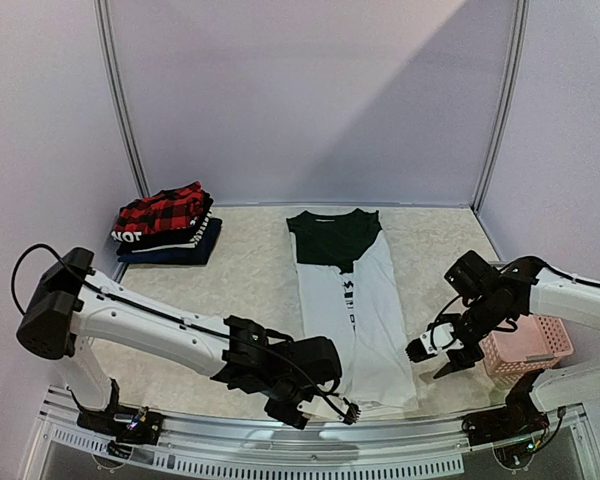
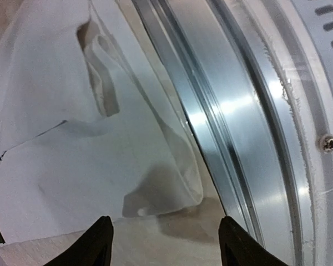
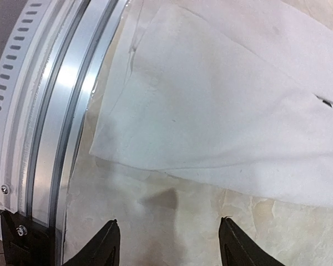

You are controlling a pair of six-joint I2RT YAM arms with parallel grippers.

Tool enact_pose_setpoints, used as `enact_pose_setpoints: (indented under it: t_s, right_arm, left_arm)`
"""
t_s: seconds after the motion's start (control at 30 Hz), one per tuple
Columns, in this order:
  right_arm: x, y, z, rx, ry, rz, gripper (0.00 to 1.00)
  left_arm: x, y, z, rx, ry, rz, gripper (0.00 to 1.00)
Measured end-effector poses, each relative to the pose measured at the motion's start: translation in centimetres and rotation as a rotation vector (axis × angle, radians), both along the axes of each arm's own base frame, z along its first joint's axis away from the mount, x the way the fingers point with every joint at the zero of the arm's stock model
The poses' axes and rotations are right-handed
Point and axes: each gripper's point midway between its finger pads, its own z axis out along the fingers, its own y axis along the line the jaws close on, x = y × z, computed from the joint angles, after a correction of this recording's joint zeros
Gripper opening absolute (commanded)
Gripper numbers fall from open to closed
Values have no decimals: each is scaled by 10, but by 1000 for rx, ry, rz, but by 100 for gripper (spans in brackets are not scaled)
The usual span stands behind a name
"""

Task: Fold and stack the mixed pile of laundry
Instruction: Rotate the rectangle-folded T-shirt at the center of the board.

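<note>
Wide, holding nothing, left fingers [image 2: 99, 245] and right fingers [image 3: 108, 246] flank the white tee [image 1: 360, 305], the right near the pink basket [image 1: 535, 345].

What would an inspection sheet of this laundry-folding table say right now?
surface: beige marbled tabletop; metal rail along the near edge.
job's things: white tee laid flat in a long strip; folded stack at far left, plaid shirt on top.
clutter: pink basket at near right.
jaws: left jaws open by the tee's near left corner; right jaws open beside its near right edge; both hold nothing.
cables: black cable looping off the left arm.
surroundings: pale walls, metal poles.
</note>
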Motion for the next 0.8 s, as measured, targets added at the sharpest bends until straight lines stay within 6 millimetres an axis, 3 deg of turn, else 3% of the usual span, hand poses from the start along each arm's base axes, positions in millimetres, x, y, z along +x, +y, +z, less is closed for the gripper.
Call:
enact_pose_setpoints:
  t_s: [0.13, 0.3, 0.5, 0.73, 0.8]
  right_arm:
    - [-12, 10, -2, -15, -16, 86, 61]
    - [-33, 22, -11, -44, 1, 198, 61]
    - [-49, 25, -34, -103, 6, 277, 61]
    - [-46, 32, -57, -154, -15, 291, 58]
    - [-43, 32, -63, -162, -23, 285, 52]
  left_arm:
    - [-2, 0, -18, 41, -8, -40, 59]
    - [-3, -4, -21, 38, -21, -71, 49]
    - [-5, -8, -27, 44, -28, -86, 39]
    - [-5, -10, -29, 41, -36, -89, 23]
    - [-5, -11, -30, 39, -39, -86, 17]
